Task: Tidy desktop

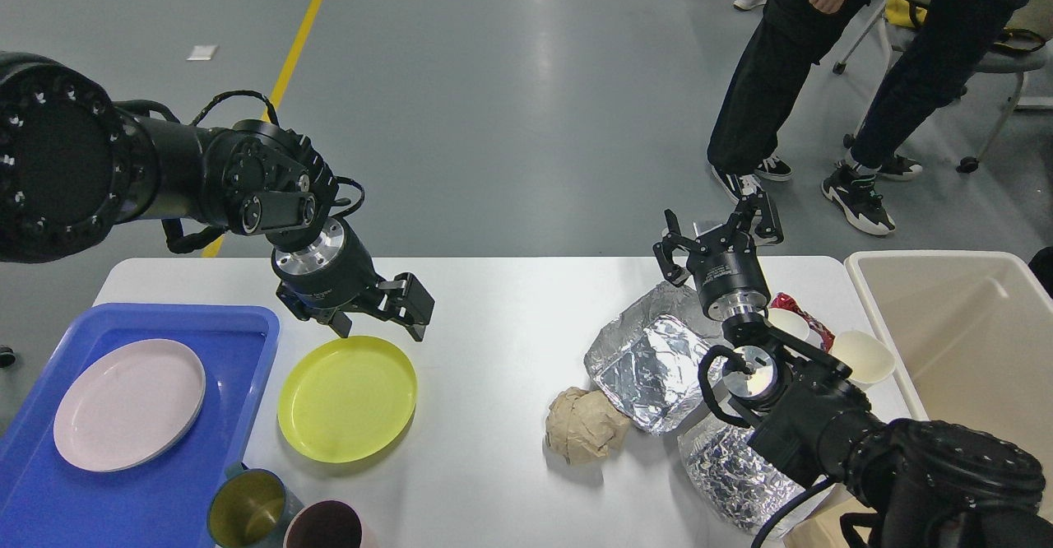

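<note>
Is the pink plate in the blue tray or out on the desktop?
In the tray: the pink plate lies flat inside the blue tray, within its raised rim.

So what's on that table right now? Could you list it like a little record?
surface: white desktop
left side: blue tray holding a pink plate; yellow plate beside it
front edge: two cups
right side: foil trays, crumpled brown paper, paper cups, beige bin
left gripper: open, just above yellow plate's far rim
right gripper: open, raised
</note>
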Motion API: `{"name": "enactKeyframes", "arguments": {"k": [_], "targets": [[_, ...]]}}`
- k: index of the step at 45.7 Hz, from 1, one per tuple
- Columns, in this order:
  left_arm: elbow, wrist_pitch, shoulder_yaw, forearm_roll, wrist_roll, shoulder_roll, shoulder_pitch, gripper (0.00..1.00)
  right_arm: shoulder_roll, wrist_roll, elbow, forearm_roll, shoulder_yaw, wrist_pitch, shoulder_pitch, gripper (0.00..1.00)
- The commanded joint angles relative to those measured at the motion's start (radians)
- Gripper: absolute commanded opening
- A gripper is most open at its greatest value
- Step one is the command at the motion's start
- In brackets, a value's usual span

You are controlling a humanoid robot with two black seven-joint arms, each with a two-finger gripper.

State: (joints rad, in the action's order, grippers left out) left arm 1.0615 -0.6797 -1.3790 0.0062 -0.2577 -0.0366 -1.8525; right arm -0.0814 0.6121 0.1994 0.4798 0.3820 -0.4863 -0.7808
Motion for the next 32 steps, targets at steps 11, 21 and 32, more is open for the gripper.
{"name": "enactKeyframes", "arguments": {"k": [11,21,32], "targets": [[0.000,0.000,0.000,0.000,0.000,0.000,0.001,0.97,0.000,0.000,0.000,0.000,0.000,0.000,0.000,1.00],[0.000,0.000,0.000,0.000,0.000,-0.002,-0.005,0.97,0.000,0.000,0.000,0.000,0.000,0.000,0.000,1.00],[0.000,0.000,0.000,0.000,0.000,-0.005,-0.010,0.97,0.000,0.000,0.000,0.000,0.000,0.000,0.000,1.00]]}}
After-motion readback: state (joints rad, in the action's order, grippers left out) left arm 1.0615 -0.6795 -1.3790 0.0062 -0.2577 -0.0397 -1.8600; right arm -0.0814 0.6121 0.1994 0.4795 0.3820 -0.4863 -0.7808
